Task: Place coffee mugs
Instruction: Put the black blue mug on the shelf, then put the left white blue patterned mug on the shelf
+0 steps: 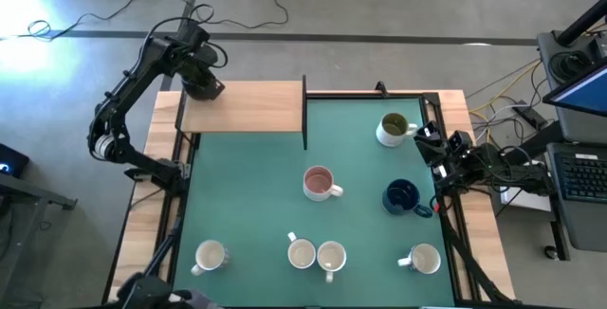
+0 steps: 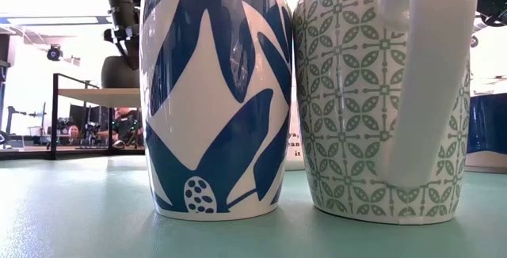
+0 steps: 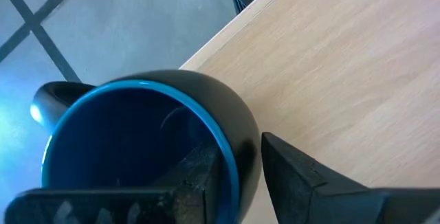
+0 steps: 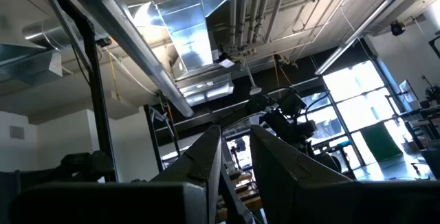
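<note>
My left gripper (image 1: 206,87) is at the far left, over the left end of the wooden shelf (image 1: 254,108), shut on a dark blue mug (image 3: 137,135). In the high view the gripper partly hides this mug. On the green mat stand an olive-green-inside mug (image 1: 392,129), a pink-inside mug (image 1: 320,183) and another dark blue mug (image 1: 402,196). Several white mugs stand along the near edge. Two of them, one with blue leaves (image 2: 210,92) and one with a green pattern (image 2: 380,92), fill the low view. My right gripper (image 4: 236,152) waits at the table's right edge, pointing up, its fingers slightly apart and holding nothing. My left gripper pinches the dark blue mug's wall at the rim (image 3: 237,161), with one finger (image 3: 196,179) inside the mug and the other (image 3: 295,176) outside. The fingers come from above, slanting down. The mug is upright, its handle (image 3: 51,104) opposite the fingers. Whether its base touches the shelf stays hidden.
A black upright divider (image 1: 304,112) stands at the shelf's right end. A black frame runs along the mat's far and side edges. The shelf's top (image 3: 344,66) is bare beside the mug. Cables and equipment lie beyond the table's right edge.
</note>
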### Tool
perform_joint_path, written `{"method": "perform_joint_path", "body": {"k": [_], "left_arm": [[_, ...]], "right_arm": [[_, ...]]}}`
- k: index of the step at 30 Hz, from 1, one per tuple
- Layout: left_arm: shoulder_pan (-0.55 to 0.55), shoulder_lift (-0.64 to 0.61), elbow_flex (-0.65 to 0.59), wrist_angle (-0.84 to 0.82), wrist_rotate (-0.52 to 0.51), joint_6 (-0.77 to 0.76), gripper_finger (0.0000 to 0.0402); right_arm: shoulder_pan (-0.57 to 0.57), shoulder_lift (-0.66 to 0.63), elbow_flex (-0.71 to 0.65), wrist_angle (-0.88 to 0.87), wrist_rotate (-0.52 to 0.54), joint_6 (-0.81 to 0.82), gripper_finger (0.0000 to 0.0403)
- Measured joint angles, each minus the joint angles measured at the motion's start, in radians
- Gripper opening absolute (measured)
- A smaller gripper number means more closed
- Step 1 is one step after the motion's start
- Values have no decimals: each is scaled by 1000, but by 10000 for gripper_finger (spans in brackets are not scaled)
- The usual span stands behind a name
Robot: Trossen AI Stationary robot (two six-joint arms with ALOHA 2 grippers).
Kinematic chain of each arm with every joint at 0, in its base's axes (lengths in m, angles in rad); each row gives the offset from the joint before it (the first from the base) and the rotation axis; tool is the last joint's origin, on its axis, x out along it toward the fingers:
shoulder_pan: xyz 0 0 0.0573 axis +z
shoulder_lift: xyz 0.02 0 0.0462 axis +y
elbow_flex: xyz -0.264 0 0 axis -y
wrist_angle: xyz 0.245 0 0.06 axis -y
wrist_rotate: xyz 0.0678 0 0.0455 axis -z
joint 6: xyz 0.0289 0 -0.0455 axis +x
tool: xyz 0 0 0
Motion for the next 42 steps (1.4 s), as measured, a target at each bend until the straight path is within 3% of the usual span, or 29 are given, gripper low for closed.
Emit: {"method": "perform_joint_path", "body": {"k": [8,18,28,31,35,42], "left_arm": [[0,-32,0,-27,2,-15,120],[-5,-133,0,-43,34,-43,123],[-47,-242,0,-51,214,-154,123],[-115,-270,-2,-50,252,-219,123],[-289,-281,-9,-29,234,-308,123],[-713,-230,-46,43,12,-499,124]], "right_arm": [[0,0,0,0,0,0,68],[0,0,0,0,0,0,68],[0,0,0,0,0,0,68],[0,0,0,0,0,0,68],[0,0,0,0,0,0,68],[0,0,0,0,0,0,68]]}}
